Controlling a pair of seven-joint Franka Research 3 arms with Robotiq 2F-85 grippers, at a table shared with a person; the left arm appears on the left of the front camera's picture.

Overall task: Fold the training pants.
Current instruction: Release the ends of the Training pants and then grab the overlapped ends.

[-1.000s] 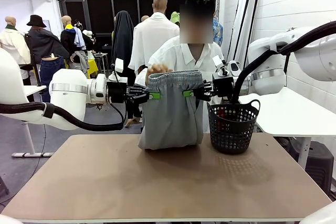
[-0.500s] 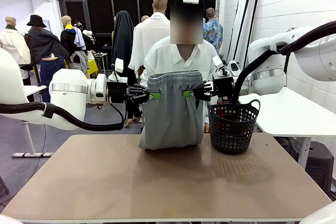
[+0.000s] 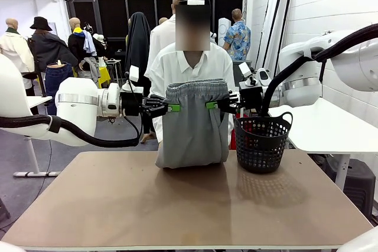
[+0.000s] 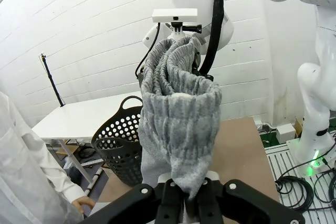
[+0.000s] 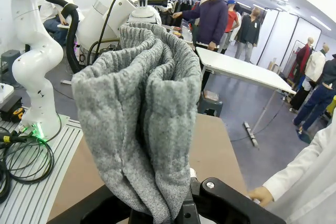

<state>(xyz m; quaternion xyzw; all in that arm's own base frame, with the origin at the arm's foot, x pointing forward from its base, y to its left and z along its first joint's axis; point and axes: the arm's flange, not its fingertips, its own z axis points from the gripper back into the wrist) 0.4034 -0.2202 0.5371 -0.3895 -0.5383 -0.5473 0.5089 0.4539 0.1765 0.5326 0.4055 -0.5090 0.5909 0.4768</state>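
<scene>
The light grey training pants (image 3: 192, 128) hang upright above the far middle of the table, their lower end resting on the tabletop (image 3: 177, 205). My left gripper (image 3: 171, 108) is shut on the left end of the gathered waistband, my right gripper (image 3: 211, 105) is shut on the right end, and the band stretches between them. In the left wrist view the waistband (image 4: 181, 124) rises bunched from my left gripper (image 4: 190, 200). The right wrist view has the same grey fabric (image 5: 142, 114) pinched in my right gripper (image 5: 176, 213). A person in a white shirt (image 3: 192, 66) stands right behind the pants.
A black perforated basket (image 3: 261, 141) stands on the table just right of the pants, below my right arm. A white table (image 3: 331, 125) lies beyond the right edge. The person's hand (image 5: 261, 194) rests near the table's far edge.
The person has drawn a hand off the top of the waistband and straightened up behind the pants. Both grippers and the pants have stayed where they were.
</scene>
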